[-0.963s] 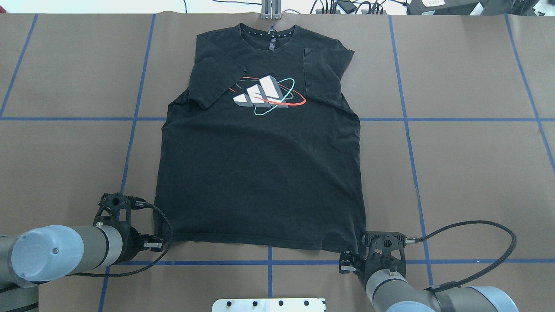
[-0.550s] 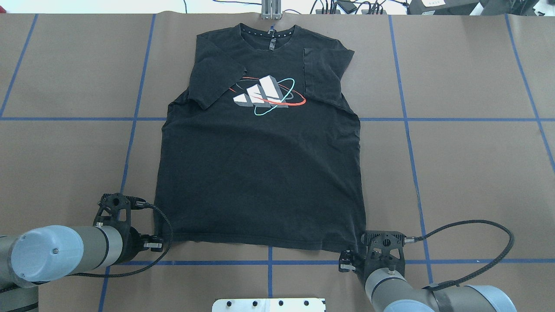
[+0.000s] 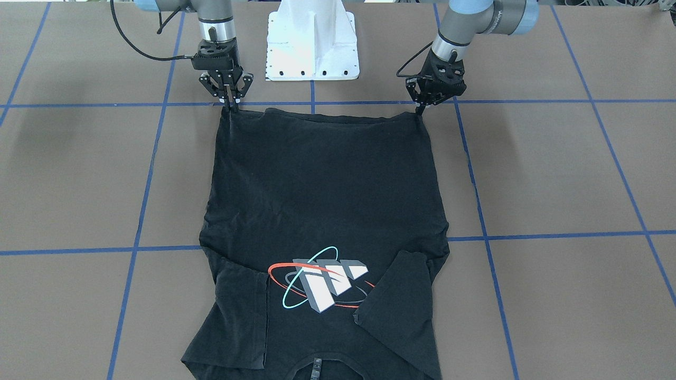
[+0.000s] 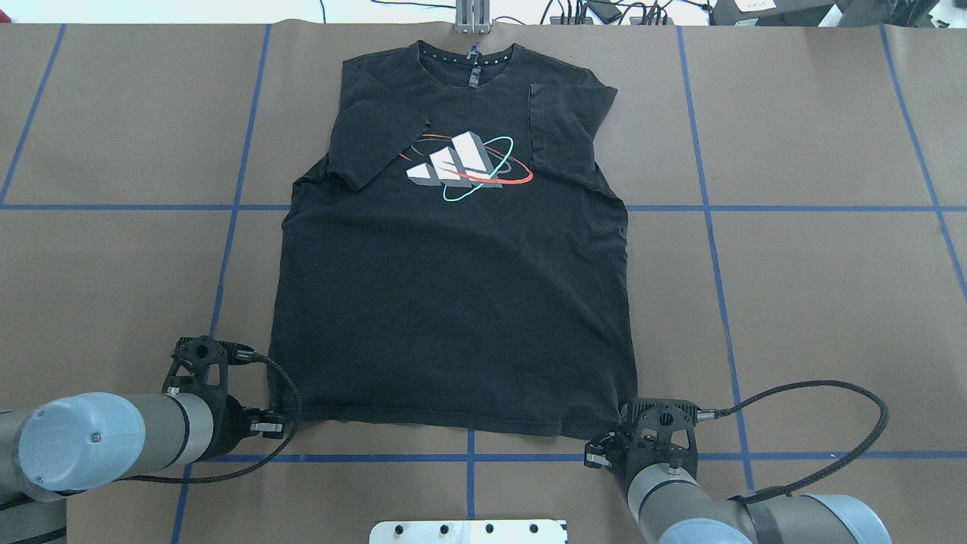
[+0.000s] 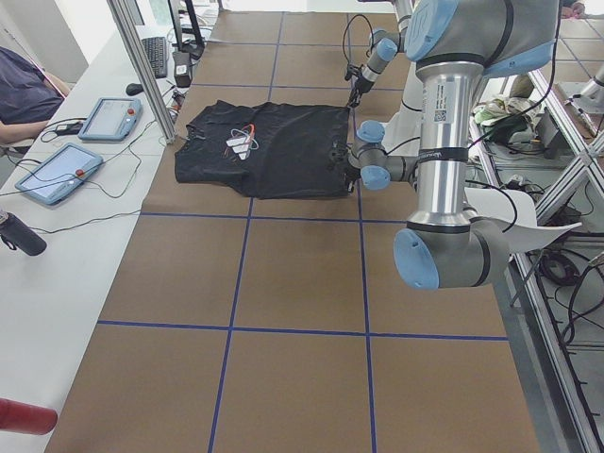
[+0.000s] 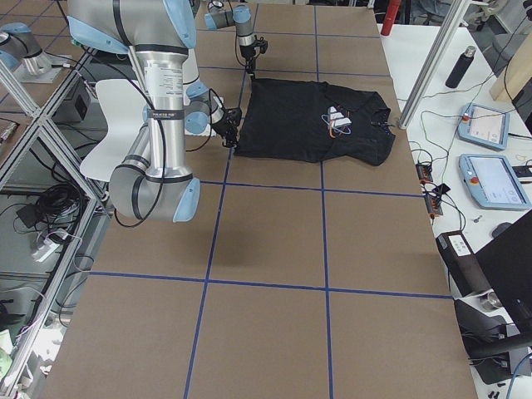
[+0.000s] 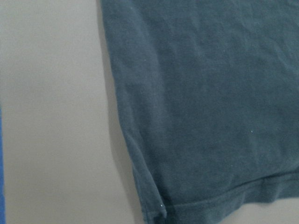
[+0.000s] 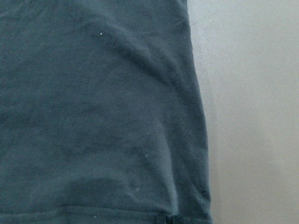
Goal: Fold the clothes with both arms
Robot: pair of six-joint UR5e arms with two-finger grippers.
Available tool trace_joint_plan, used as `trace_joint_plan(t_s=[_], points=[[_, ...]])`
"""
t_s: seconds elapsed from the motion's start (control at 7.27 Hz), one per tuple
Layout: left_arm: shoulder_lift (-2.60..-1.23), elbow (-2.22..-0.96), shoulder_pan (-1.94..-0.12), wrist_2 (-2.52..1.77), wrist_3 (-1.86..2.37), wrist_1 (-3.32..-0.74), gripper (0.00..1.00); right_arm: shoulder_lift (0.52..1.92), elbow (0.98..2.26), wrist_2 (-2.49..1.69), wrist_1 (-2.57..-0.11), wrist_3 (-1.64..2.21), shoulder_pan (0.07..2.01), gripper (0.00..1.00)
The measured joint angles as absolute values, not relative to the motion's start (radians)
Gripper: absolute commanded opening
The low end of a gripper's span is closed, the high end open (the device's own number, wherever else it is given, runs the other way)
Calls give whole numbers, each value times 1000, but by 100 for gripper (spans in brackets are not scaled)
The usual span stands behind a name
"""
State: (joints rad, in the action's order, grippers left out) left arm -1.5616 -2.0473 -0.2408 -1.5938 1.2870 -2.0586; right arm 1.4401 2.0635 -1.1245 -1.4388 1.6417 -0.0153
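Shirt [image 4: 453,302]: flat on table [image 4: 793,302], print up, collar far from robot; sleeves [image 4: 374,143] already folded in over chest.
Change: right gripper [image 3: 231,104] has nudged in along hem [image 4: 453,431] vs a sec ago; left gripper [image 3: 421,108] hasn't budged.
Right jaws: still partly open, closing on its hem corner.
Left jaws: look closed on other hem corner, tho angle's poor.
Meaning: left corner prob. secured, right not yet, grasp step about done.
Next: lift together, carry hem toward collar; uneven lift could skew cloth.
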Motion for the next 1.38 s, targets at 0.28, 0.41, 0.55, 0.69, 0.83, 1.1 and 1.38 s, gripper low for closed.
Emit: trace_joint_plan(t_s=[0.28,0.41,0.55,0.69,0.83,1.1,1.38], points=[[-1562,-2049,-241,-1594,1287,-2059,0,1437,2061,-1124,-1439,1643,-14,0],[-1562,-2051,-241,-1594,1287,-2059,0,1436,2063,-1125,-1439,1643,-11,0],[-1562,-2055,-241,-1595,1286,-2058,0,1436,2067,-1128,-1440,1642,-6,0],[-1561,-2068,-241,-1605,1283,-2057,0,1436,2077,-1132,-1441,1641,0,0],[-1557,-2096,-245,-1634,1279,-2053,0,1437,2101,-1143,-1445,1640,7,0],[-1550,-2173,-262,-1695,1271,-2026,0,1439,2190,-1192,-1506,1636,27,0],[-1548,-2295,-282,-1751,1259,-1915,0,1437,2341,-1239,-1658,1635,30,0]])
